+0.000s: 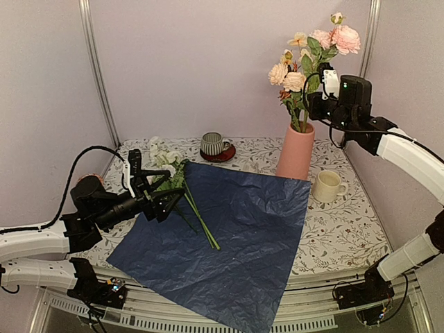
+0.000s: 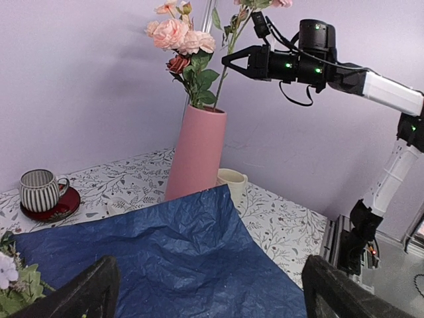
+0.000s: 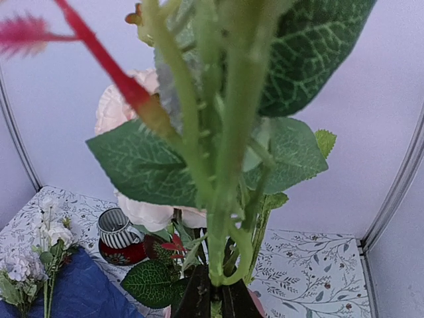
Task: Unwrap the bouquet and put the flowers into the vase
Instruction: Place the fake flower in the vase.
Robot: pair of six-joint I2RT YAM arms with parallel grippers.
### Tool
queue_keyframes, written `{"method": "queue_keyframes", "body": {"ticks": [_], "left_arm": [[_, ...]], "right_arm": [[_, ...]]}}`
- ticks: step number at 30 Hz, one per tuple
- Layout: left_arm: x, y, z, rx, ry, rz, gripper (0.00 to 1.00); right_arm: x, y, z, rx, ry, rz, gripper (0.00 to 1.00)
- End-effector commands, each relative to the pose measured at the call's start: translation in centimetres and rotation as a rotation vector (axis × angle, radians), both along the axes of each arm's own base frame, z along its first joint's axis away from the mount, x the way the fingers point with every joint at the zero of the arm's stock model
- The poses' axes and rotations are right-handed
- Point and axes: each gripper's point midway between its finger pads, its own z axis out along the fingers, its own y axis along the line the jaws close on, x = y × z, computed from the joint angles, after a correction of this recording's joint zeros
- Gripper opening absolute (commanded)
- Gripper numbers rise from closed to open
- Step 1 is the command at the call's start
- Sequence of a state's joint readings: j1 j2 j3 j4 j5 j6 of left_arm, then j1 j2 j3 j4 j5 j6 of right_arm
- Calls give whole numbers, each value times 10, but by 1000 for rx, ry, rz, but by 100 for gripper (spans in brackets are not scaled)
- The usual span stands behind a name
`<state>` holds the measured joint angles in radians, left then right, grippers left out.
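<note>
The salmon-pink vase (image 1: 296, 154) (image 2: 197, 156) stands at the back right with several pastel flowers (image 1: 313, 48) (image 2: 180, 36) in it. My right gripper (image 1: 311, 104) (image 2: 228, 61) (image 3: 216, 299) hangs above the vase rim, shut on a green flower stem (image 3: 225, 218) that runs up past the wrist camera. The bouquet's blue paper (image 1: 236, 232) (image 2: 165, 255) lies spread flat. White and lilac flowers (image 1: 168, 161) (image 3: 40, 255) rest on its far left corner, stems (image 1: 202, 225) pointing toward me. My left gripper (image 1: 149, 189) (image 2: 212, 301) hovers open high above the table, holding nothing.
A striped cup (image 1: 211, 143) (image 2: 38, 190) (image 3: 114, 228) on a red saucer (image 1: 223, 155) stands at the back centre. A cream mug (image 1: 327, 186) (image 2: 232, 180) sits right of the vase. The booth's walls close in the back and both sides.
</note>
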<state>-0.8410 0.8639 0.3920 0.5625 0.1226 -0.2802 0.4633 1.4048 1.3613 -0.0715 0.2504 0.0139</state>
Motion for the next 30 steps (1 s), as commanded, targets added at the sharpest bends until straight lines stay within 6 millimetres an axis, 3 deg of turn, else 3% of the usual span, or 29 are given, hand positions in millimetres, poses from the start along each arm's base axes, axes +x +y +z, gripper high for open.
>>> {"method": "queue_keyframes", "body": {"ticks": [1,10,12,13,14,24,30], "left_arm": [[-2,-2,11,-14,-19,-10,98],[-1,-1,9,-8,-12,-3,98],[0,-1,8,-1,-4,2,98],[1,-1,7,1,-1,7,98],[2,-1,6,5,5,13,98],[27,2,-15,80,96,130,98],[44,14,-25,64,161,245,98]], "right_arm": [[5,-2,-12,41,47,5,8],[26,-16,-56,60,199,-43,12],[26,-19,-62,69,225,-54,29],[25,-19,-62,71,230,-54,47],[23,-19,-60,73,231,-50,55],[-22,0,-45,105,295,128,72],[-54,-9,-23,120,258,135,74]]}}
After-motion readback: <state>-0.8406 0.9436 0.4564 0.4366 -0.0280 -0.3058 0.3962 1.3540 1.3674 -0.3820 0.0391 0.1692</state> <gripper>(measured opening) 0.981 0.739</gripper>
